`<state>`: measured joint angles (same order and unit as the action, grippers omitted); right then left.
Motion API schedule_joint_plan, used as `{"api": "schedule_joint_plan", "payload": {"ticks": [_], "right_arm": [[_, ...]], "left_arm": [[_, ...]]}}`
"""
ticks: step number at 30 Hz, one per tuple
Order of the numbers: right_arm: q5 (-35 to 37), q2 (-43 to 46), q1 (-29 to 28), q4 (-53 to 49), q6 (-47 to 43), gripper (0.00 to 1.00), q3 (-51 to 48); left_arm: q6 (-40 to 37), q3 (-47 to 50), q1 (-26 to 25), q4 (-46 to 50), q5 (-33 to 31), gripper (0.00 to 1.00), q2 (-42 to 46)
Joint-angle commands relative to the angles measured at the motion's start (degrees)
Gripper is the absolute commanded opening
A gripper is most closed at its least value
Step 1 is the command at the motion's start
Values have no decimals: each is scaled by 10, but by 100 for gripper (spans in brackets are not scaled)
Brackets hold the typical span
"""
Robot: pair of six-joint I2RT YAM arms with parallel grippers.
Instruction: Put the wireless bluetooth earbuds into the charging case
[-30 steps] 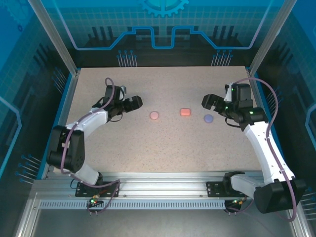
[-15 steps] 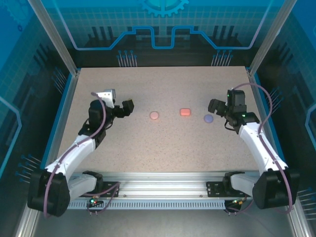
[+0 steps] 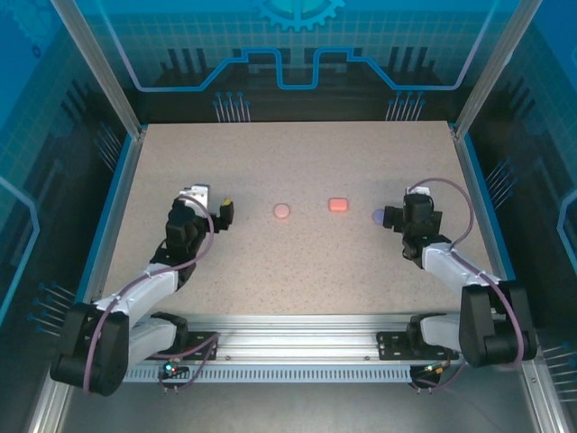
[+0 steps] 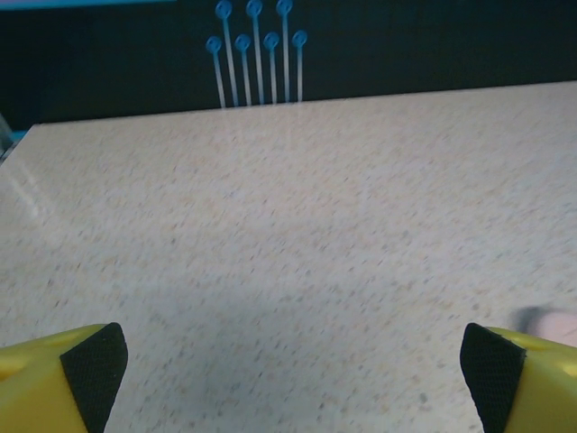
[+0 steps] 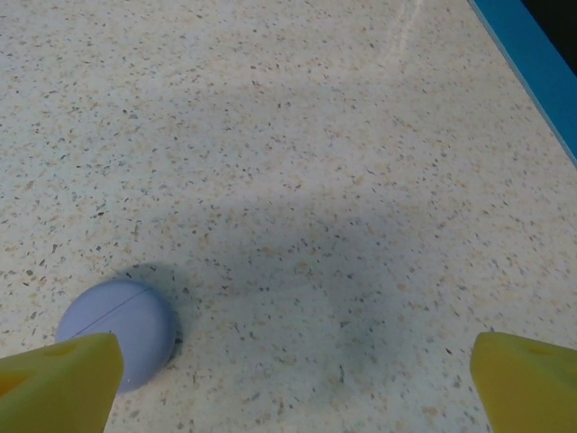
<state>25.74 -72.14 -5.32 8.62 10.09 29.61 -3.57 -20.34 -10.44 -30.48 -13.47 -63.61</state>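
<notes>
Cases pink point(image 3: 282, 210), coral point(image 3: 338, 205) and purple point(image 5: 122, 329) lie shut in a row mid-table. Left gripper point(image 4: 293, 370) and right gripper point(image 5: 293, 379) are wide open, holding nothing. Buds presumably inside, so the task looks done.

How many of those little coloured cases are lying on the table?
3. A pink case left of centre, a coral case in the middle, a purple case to the right. More could be hidden from these cameras.
</notes>
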Motion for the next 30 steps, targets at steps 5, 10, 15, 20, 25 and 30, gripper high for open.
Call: {"api": "schedule_joint_plan", "payload": {"ticks": [5, 10, 15, 20, 25, 30], "right_arm": [[-8, -45, -19, 234, -53, 100, -42], [-56, -79, -13, 395, -73, 100, -105], [-102, -132, -3, 463, -84, 100, -115], [-147, -136, 20, 381, -71, 100, -71], [-141, -137, 18, 373, -71, 100, -66], [-109, -139, 3, 374, -77, 100, -64]], "left_arm": [[-4, 52, 0, -165, -61, 99, -86], [-31, 45, 6, -219, -15, 99, -144], [-31, 43, 24, -237, 29, 99, -171], [-17, 42, 52, -298, 68, 99, -235], [31, -31, 97, -156, 99, 99, -238], [43, -36, 112, -143, 119, 99, -235]]}}
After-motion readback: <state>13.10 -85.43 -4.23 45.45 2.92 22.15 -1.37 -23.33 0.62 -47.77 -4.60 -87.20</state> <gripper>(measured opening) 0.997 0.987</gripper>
